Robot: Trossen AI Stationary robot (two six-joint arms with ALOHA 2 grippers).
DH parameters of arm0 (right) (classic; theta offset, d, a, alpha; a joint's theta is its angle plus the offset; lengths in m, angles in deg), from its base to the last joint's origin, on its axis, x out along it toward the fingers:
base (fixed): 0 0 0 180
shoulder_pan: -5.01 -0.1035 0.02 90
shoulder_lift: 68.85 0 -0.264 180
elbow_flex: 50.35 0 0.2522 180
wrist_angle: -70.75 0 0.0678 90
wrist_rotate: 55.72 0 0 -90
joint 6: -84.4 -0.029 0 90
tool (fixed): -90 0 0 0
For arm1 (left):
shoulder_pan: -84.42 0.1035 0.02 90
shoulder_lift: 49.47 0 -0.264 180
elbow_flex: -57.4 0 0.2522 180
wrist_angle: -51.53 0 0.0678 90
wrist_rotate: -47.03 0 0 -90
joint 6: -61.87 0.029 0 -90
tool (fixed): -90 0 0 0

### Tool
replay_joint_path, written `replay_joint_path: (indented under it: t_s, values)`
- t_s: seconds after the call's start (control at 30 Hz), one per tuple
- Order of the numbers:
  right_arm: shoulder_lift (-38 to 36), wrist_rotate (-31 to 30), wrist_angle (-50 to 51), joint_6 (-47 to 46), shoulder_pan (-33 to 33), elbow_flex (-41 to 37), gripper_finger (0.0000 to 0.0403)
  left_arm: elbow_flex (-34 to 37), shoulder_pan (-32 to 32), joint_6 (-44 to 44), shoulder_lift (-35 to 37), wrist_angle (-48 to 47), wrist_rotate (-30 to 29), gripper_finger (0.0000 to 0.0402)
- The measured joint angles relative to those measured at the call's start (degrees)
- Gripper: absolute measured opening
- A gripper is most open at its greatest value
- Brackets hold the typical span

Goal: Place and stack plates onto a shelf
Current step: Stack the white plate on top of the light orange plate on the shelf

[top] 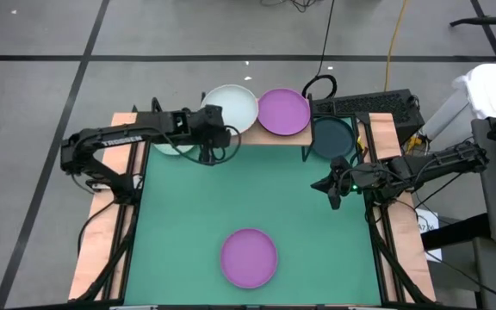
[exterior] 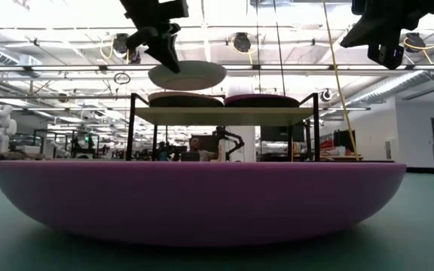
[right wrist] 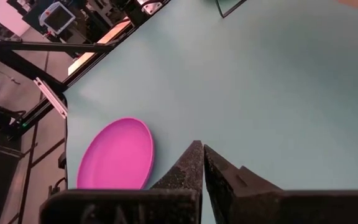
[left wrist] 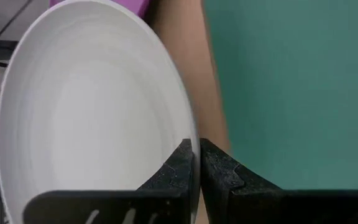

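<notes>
My left gripper (top: 208, 145) is shut on a white plate (top: 232, 107) and holds it above the left half of the shelf (exterior: 221, 115). Under that plate, another plate (exterior: 185, 99) lies on the shelf. A purple plate (top: 283, 112) lies flat on the shelf's right half. A second purple plate (top: 249, 257) lies flat on the green table mat near the front edge. It fills the foreground of the low view. My right gripper (top: 335, 195) hangs shut and empty over the mat's right side, clear of all plates. My left gripper pinches the white plate's rim (left wrist: 193, 144) between its two fingers, one finger on the upper face and one beneath. The fingers slant down from the table's left onto the plate's near-left edge. The plate (exterior: 187, 75) hangs almost level, clear of the plate below.
A dark teal plate (top: 331, 138) sits just right of the shelf at the far right corner. A pale plate (top: 172, 146) shows partly under my left arm at the far left. Light-wood strips (top: 102, 232) run along both table sides. The mat's middle (top: 257, 189) is bare.
</notes>
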Motion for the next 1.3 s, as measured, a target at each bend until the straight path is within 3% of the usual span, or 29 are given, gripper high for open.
replay_joint_path:
  t_s: [0.33,0.7,1.3]
  values:
    - [0.0,-1.4,0.0,0.1,0.0,0.0,0.0,0.1,4.5,-0.5,-2.1,0.3,-0.2,0.0027]
    - [0.0,-1.5,0.0,0.2,0.0,0.0,0.0,0.0,5.3,-0.9,-2.5,2.6,0.0,0.003]
    - [0.0,-1.5,0.4,0.4,0.0,0.0,0.0,0.0,5.6,-2.7,-2.5,2.6,5.6,0.0031]
